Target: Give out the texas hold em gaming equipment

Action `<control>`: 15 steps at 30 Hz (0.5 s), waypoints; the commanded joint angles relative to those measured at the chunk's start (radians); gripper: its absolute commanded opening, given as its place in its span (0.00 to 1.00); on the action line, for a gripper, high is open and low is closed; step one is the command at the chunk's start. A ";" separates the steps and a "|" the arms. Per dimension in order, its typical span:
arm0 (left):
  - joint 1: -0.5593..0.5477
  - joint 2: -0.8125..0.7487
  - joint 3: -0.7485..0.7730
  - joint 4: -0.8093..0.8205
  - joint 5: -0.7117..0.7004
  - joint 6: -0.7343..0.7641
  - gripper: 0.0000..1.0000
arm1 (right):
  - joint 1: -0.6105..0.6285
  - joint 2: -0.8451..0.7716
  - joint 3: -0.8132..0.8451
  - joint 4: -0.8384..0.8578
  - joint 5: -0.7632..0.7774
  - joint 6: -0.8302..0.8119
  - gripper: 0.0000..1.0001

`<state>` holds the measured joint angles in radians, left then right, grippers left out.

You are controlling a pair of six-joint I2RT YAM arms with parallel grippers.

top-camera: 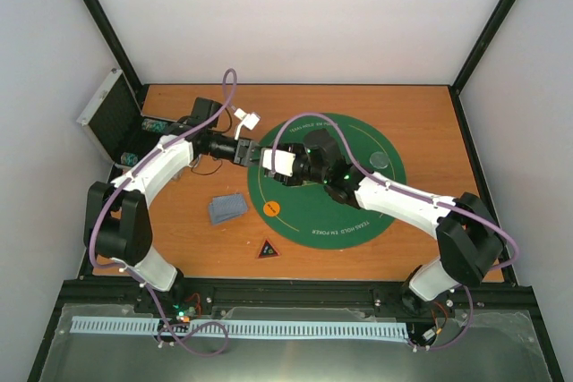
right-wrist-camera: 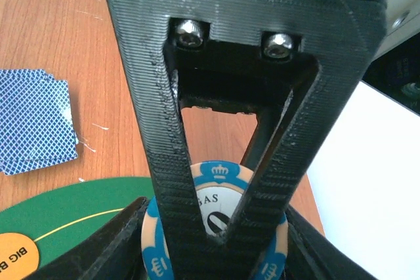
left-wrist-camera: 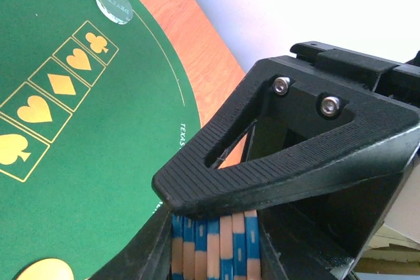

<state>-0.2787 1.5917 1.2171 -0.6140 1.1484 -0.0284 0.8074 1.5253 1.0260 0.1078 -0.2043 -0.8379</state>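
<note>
A stack of blue-and-peach chips (left-wrist-camera: 213, 247) is caught between both grippers above the left edge of the green felt mat (top-camera: 358, 203). My left gripper (top-camera: 253, 155) is shut on the stack's rims. My right gripper (top-camera: 269, 161) has its fingers against the stack's two end faces; one end chip (right-wrist-camera: 213, 191) shows through its finger. Small blue-backed cards (top-camera: 227, 207) lie on the wood left of the mat and also appear in the right wrist view as cards (right-wrist-camera: 33, 119). A dark red-edged triangle (top-camera: 268, 249) lies near the front. A clear disc (top-camera: 380, 160) rests on the mat's right side.
An orange disc (top-camera: 271, 209) lies on the mat's left rim. The open silver case (top-camera: 106, 114) stands at the far left with more chips inside. Black frame posts run along the table's sides.
</note>
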 commanded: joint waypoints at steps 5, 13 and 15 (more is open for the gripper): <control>-0.002 -0.029 0.001 -0.004 0.054 -0.014 0.06 | 0.000 0.026 0.045 0.001 0.053 -0.012 0.16; -0.002 -0.026 -0.009 0.006 0.062 -0.021 0.24 | -0.002 0.023 0.050 -0.023 0.062 0.022 0.03; -0.001 -0.025 -0.009 0.006 0.063 -0.020 0.27 | -0.002 0.020 0.052 -0.031 0.058 0.026 0.03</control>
<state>-0.2760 1.5921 1.2049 -0.5926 1.1465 -0.0319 0.8085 1.5364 1.0428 0.0834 -0.1837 -0.8185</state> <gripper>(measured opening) 0.254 0.435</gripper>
